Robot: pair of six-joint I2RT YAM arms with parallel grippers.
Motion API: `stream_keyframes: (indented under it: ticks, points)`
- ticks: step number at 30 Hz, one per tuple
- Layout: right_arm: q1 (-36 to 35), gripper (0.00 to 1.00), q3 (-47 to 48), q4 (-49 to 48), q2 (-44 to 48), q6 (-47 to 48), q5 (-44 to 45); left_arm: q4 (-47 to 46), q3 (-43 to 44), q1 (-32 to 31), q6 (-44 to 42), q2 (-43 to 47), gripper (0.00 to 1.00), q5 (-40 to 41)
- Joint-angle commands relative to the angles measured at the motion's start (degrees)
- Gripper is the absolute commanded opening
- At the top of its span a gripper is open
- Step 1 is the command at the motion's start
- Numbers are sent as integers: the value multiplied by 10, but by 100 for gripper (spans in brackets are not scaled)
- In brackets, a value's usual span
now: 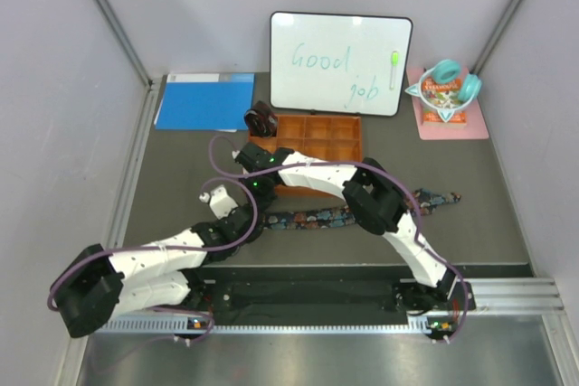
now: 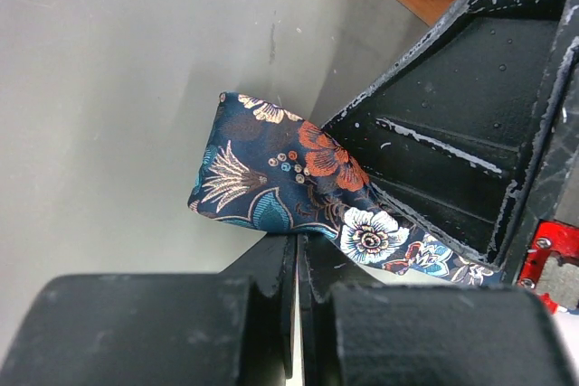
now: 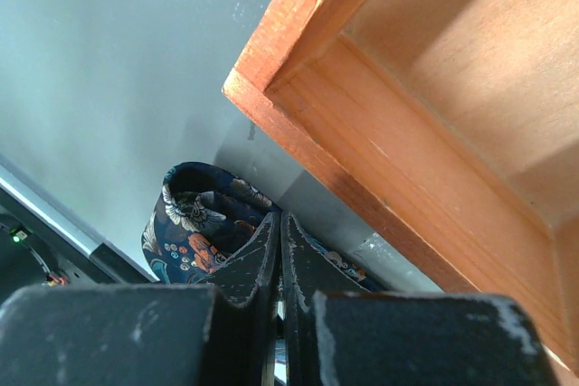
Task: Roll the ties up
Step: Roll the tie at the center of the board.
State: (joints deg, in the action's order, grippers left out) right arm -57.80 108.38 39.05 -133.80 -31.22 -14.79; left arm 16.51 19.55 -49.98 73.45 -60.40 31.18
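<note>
Navy tie (image 1: 317,219) lies flat on the counter (image 1: 181,178) just in front of the tray (image 1: 317,117). Its long axis runs roughly parallel to the tray's front wall. The started end is folded over by the tray's front-left corner. The free length points away past the front-right corner and passes under the R arm (image 1: 407,246).

Both sets of jaws meet at that folded end. Left jaws are together, and in the wrist view look clamped on the fold's near edge, with the fold just beyond the tips. Right jaws are also together, tips on the fold from the tray side; can't tell if fabric is pinched. L arm (image 1: 154,264) comes in from the side away from the tray.

Judgement: the roll has to travel along that axis, twd the front-right corner. Brown tie (image 1: 261,120) sits coiled at the tray's back-left corner.
</note>
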Motion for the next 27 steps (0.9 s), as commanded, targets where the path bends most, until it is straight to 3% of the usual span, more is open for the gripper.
stream_keyframes:
  ticks: [1,15,21,27]
  points:
    - [-9,0,-6,-6,11,-5,-10,35,-17,3,-19,-13,1,-11]
    - [22,0,54,37,41,20,26,139,18,-6,-51,66,7,-58]
    - [34,0,58,51,99,31,31,200,50,-21,-52,118,18,-75]
    - [34,0,-30,8,194,15,-5,294,97,-26,-38,191,28,-47]
